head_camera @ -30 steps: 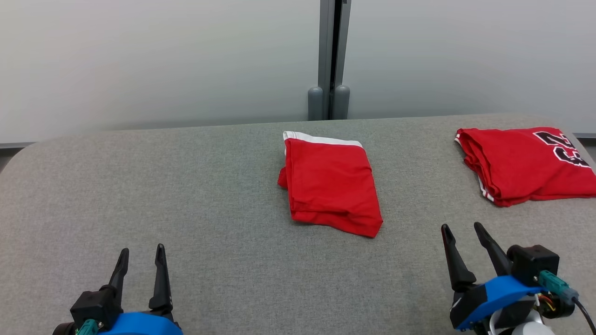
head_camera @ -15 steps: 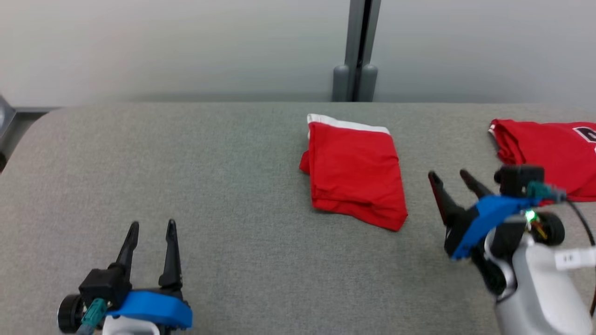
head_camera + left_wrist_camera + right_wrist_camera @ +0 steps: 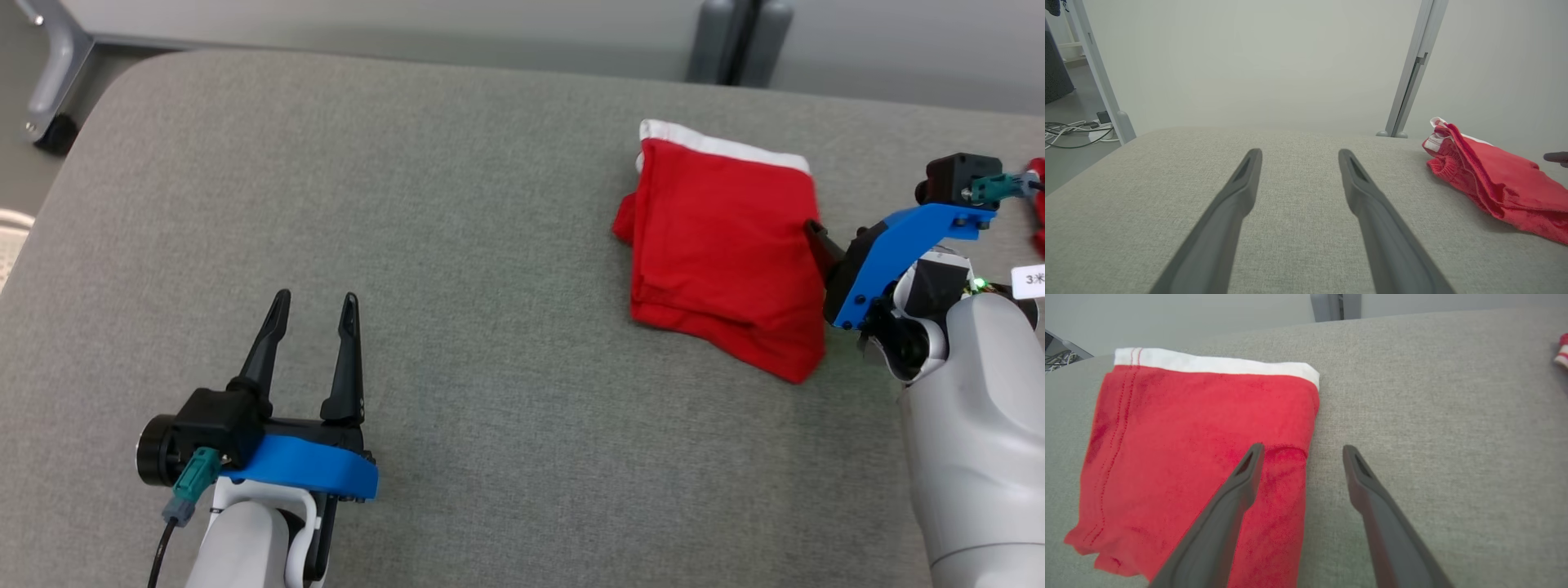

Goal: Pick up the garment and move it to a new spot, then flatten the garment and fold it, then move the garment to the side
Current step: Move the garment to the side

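Pinching every layer at once matters here. Nearest, the left gripper (image 3: pixel 315 296) stands spread over bare table (image 3: pixel 449 204), well apart from the garment (image 3: pixel 722 245). The right gripper (image 3: pixel 1301 448), fingers also apart, straddles its right edge; whether it touches is hard to judge. It should sink low before closing. The garment lies right of centre, long axis near to far, waistband (image 3: pixel 718 145) farthest.

Grey fabric surface (image 3: pixel 408 245), pale wall (image 3: pixel 1249 61), metal post (image 3: pixel 1414 69)
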